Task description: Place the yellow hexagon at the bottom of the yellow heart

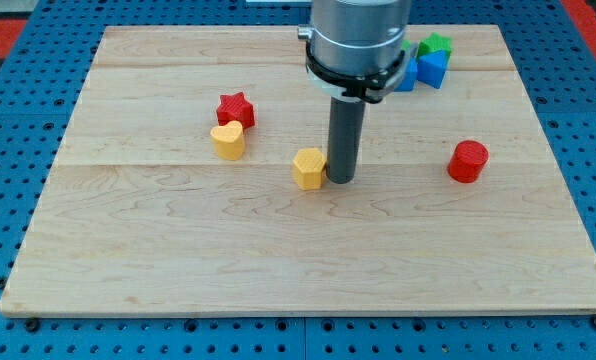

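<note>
The yellow hexagon (308, 168) sits near the middle of the wooden board. The yellow heart (228, 141) lies to its upper left, a short way off. My tip (340, 181) rests on the board right against the hexagon's right side, touching or nearly touching it. The rod rises straight up from there into the arm's grey body (358, 45), which hides part of the board's top.
A red star (236, 108) sits just above the yellow heart, close to it. A red cylinder (468, 161) stands at the right. A blue block (430, 68) and a green block (436, 44) cluster at the top right, partly hidden by the arm.
</note>
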`<state>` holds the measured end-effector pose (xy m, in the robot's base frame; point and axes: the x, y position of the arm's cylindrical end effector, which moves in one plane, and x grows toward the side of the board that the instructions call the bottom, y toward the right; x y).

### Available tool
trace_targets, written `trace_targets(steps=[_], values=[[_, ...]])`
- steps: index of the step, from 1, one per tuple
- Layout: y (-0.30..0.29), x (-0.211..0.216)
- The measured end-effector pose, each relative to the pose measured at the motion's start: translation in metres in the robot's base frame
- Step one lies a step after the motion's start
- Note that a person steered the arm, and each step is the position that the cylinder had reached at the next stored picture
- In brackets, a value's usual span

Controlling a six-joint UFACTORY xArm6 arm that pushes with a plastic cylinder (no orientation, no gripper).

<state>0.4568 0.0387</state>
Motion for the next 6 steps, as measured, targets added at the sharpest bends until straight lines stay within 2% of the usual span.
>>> trace_targets(steps=[1,3,5,6], values=[[0.016,-0.027],[-0.053,0.008],[-0.056,0.038],[-0.094,0.038]])
